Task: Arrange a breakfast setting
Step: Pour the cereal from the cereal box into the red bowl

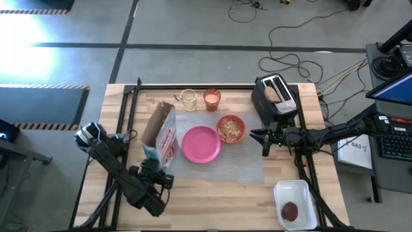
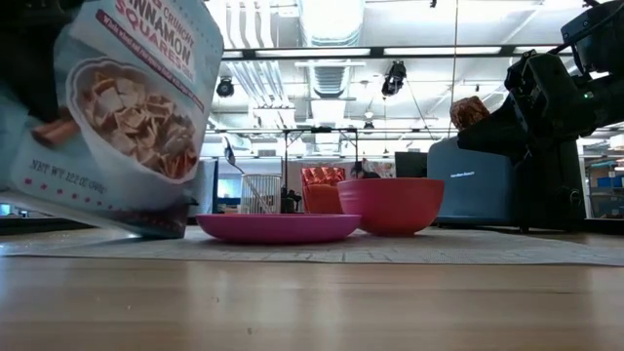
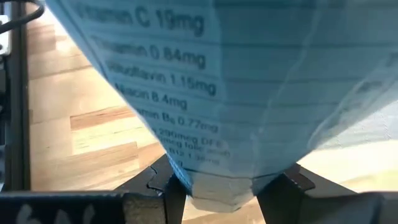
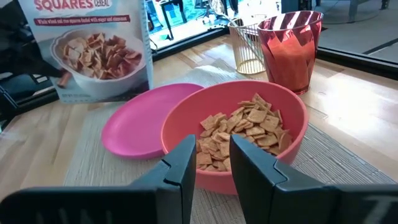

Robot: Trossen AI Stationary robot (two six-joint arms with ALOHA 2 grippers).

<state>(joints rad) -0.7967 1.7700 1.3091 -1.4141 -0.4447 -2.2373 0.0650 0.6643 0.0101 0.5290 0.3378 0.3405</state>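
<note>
High view: grey placemat (image 1: 248,164) laid on the tabletop (image 1: 212,200); pink plate (image 1: 201,144) and red bowl (image 1: 230,128) of cereal on it, touching; glass of orange drink (image 1: 212,98) at its far edge beside a clear glass holding a spoon (image 1: 188,99); toast slice (image 1: 273,94) still in the black toaster (image 1: 277,98); dark red patty (image 1: 290,211) still in a white tray (image 1: 296,205); left gripper (image 1: 154,173) clamped on a cereal box (image 1: 162,135); right gripper (image 1: 265,140) just beside the bowl.

Low view: box lifted and tilted, left of the plate.

Left wrist view: fingers (image 3: 163,186) pinching the box's narrow side.

Right wrist view: fingers (image 4: 186,165) slightly apart, empty, facing the filled bowl.

Judged: cereal poured; toast, patty and spoon left.
</note>
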